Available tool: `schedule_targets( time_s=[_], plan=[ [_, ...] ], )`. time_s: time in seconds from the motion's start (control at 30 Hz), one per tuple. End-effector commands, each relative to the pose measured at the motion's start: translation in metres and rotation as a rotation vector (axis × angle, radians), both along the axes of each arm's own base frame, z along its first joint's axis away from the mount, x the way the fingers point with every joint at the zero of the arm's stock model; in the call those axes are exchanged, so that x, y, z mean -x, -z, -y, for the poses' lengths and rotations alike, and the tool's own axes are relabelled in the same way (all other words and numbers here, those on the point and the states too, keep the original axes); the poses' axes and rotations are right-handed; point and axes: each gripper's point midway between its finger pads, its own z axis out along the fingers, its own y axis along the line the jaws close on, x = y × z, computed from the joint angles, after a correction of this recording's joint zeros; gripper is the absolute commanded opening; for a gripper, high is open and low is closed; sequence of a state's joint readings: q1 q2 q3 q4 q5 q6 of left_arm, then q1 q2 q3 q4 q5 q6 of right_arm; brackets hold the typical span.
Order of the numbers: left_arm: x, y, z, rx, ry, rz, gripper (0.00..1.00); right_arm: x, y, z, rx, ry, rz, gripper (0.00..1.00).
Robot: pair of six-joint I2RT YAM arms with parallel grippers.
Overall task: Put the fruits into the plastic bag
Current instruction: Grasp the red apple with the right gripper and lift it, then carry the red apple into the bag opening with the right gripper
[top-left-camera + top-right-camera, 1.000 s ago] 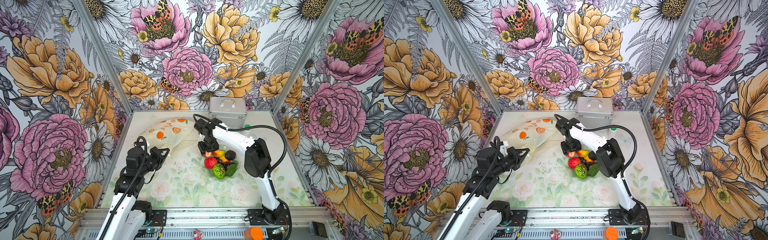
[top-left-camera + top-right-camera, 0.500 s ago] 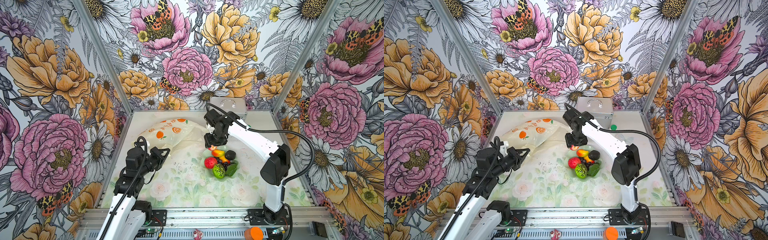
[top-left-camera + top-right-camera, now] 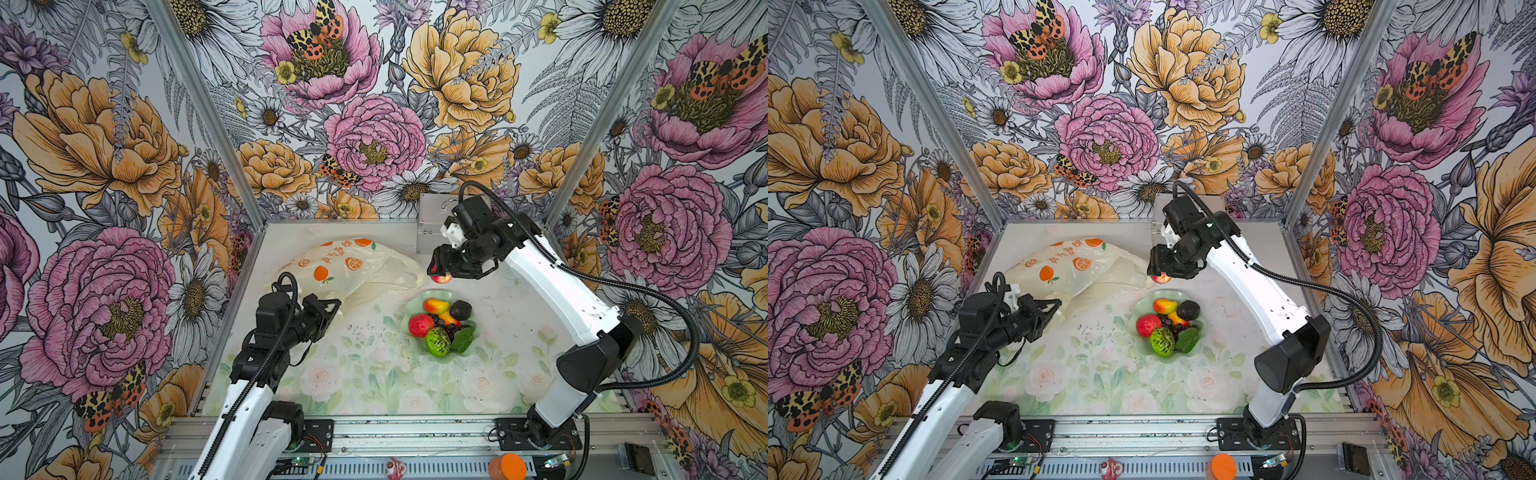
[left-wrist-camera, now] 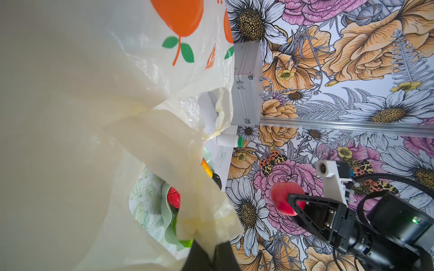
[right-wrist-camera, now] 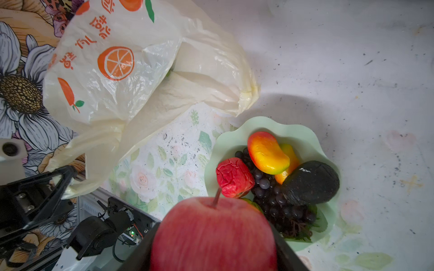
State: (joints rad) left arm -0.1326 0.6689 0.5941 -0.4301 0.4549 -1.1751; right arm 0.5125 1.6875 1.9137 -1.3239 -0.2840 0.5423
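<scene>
The plastic bag (image 3: 345, 266) (image 3: 1067, 266) lies at the back left, cream with orange prints. My left gripper (image 3: 332, 305) (image 4: 212, 255) is shut on a loop handle of the bag (image 4: 94, 117), holding it up. My right gripper (image 3: 442, 272) (image 3: 1160, 274) is shut on the pink-red apple (image 5: 213, 234) (image 4: 284, 199), held in the air beside the bag's mouth and behind the dish. The pale green dish (image 3: 415, 305) (image 5: 305, 140) holds the mango (image 5: 267, 154), strawberry (image 5: 233, 177), avocado (image 5: 310, 183), grapes (image 5: 265, 185), kiwi half (image 3: 437, 341) and leaf (image 3: 462, 338).
A silver metal case (image 3: 432, 224) (image 4: 249, 86) stands against the back wall behind my right gripper. A white bottle with a green cap (image 4: 229, 140) lies near it. Flowered walls close in three sides; a metal rail (image 3: 415, 432) runs along the front.
My right gripper has risen from the dish with the apple and drifted right and rearward as its arm folded back. The left gripper has kept still on the bag handle.
</scene>
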Motion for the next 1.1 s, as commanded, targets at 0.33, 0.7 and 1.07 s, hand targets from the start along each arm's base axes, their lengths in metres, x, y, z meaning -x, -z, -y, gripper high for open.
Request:
schedule_targets(
  time_s=[0.33, 0.7, 1.07],
  plan=[
    [-0.005, -0.007, 0.008, -0.048, 0.017, -0.023, 0.0, -0.019, -0.108, -0.021, -0.543, 0.104, 0.28, 0.54],
    [-0.005, -0.011, 0.023, -0.056, 0.067, -0.032, 0.0, -0.035, -0.023, -0.05, -0.706, 0.213, 0.078, 0.52],
    [-0.006, -0.016, 0.033, -0.097, 0.06, -0.013, 0.0, -0.034, 0.061, -0.094, -0.589, 0.126, -0.081, 0.51]
  ],
)
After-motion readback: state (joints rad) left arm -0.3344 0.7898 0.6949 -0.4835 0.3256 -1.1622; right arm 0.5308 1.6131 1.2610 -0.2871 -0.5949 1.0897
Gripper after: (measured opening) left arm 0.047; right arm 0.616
